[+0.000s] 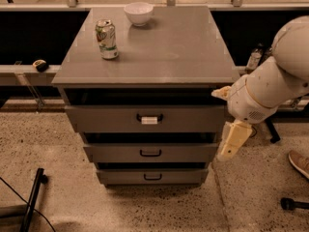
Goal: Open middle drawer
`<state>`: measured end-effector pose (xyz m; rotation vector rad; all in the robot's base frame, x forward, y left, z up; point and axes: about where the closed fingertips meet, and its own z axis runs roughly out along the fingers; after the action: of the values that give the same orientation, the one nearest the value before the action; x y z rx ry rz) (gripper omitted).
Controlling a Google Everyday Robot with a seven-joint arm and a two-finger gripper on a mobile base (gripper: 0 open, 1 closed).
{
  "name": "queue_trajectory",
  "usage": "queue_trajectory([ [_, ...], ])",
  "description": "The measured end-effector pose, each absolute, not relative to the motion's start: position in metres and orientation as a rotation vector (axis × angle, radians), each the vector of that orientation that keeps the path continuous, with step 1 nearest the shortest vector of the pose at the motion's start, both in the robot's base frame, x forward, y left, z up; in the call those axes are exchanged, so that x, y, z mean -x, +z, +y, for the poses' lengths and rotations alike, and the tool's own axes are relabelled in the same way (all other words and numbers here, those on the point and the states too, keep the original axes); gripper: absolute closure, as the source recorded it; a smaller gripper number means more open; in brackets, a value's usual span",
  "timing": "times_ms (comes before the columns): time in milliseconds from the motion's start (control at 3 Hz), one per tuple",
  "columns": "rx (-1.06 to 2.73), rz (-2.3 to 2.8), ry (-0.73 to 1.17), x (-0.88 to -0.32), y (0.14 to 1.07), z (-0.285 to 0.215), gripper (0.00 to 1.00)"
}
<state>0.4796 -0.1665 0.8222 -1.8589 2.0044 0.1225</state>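
Middle drawer (150, 152) shut; pincer (233, 141) hangs beside its right end, fully open.

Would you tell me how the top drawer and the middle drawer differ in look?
The top drawer has a taller front than the middle drawer; its handle carries a white tag, the middle drawer's is plain black. Both are grey. The pincer hangs right of them.

A grey cabinet (183, 47) stands on a speckled floor (251, 202), dark recesses (34, 37) behind it.
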Motion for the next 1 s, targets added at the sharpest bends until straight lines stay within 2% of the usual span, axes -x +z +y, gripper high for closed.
queue_trajectory([
  [333,1.898,1.942,0.111,-0.483,0.820,-0.164,0.00],
  [667,1.838,1.911,0.228,-0.483,0.777,-0.164,0.00],
  [1000,1.727,1.756,0.341,-0.497,0.686,-0.161,0.00],
])
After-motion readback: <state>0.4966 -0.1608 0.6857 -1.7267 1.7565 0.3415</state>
